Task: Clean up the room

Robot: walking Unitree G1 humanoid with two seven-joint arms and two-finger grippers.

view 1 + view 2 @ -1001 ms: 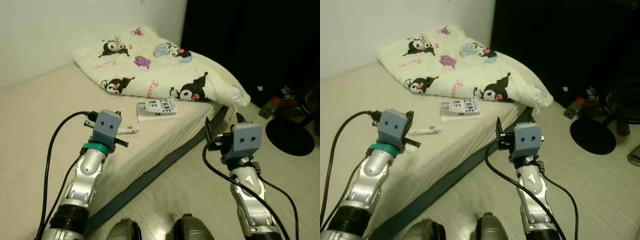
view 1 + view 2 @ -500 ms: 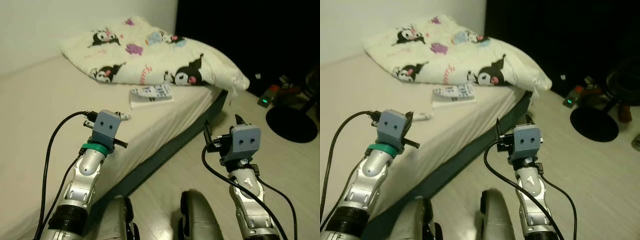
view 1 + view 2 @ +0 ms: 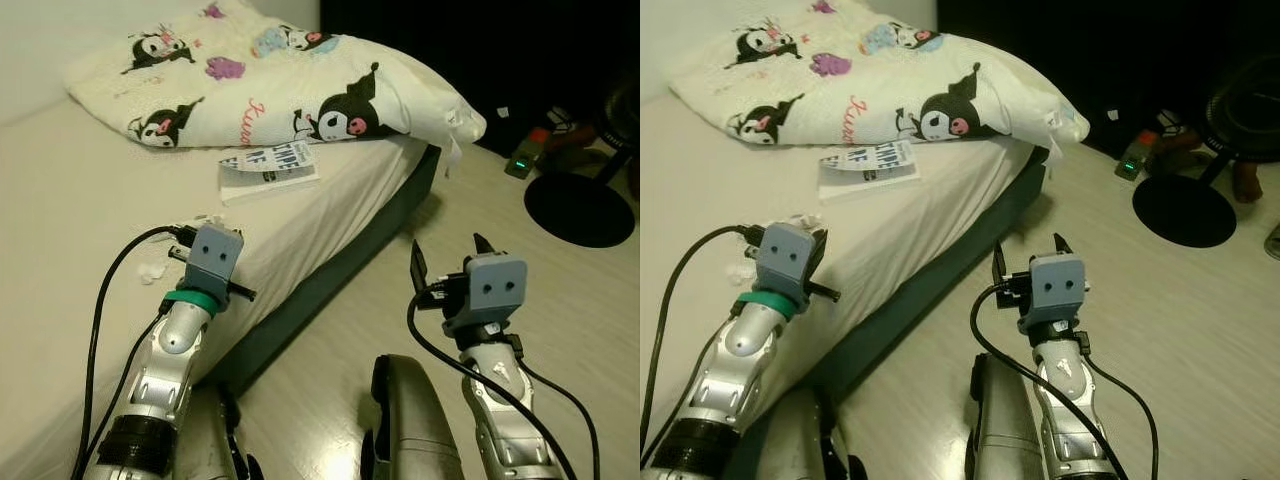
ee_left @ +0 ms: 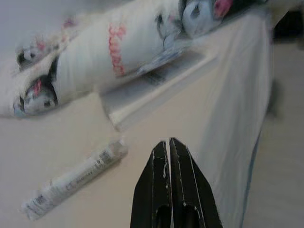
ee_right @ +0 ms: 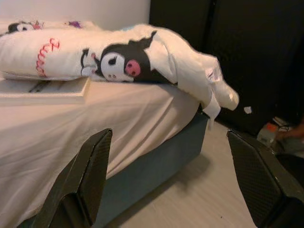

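Left hand (image 4: 169, 147) is pinched fully closed with nothing in it, hovering over the bed (image 3: 60, 210) near its floor-side edge. Right hand (image 5: 171, 175) is spread wide, also empty, held out over the floor (image 3: 560, 290) beside the bed frame. Reads as an approach pose: both arms raised and forward, no grasp started

Clutter to clear, as I read the task:
- white tube (image 4: 76, 178), slim, printed label, lying flat on the sheet at about 8 o'clock from the left fingertips in the wrist view, near but not touching. In the head view it's mostly hidden behind the left wrist
- book (image 3: 268, 165), thin paperback with bold black lettering on the cover, flat on the bed at 12 o'clock from the left hand, tucked just against the edge of the pillow (image 3: 270, 70)
- small white scraps (image 3: 152, 270) on the sheet just beside the left wrist, about 9 o'clock; too small to identify

Pillow is cream with cartoon character prints, its corner overhanging the bed edge

Across the floor at 2 o'clock: round black stand base (image 3: 578, 208) and a small device with a green light (image 3: 520, 163)

Judgement: the tube is the closest target; the left hand has to open before it can take it
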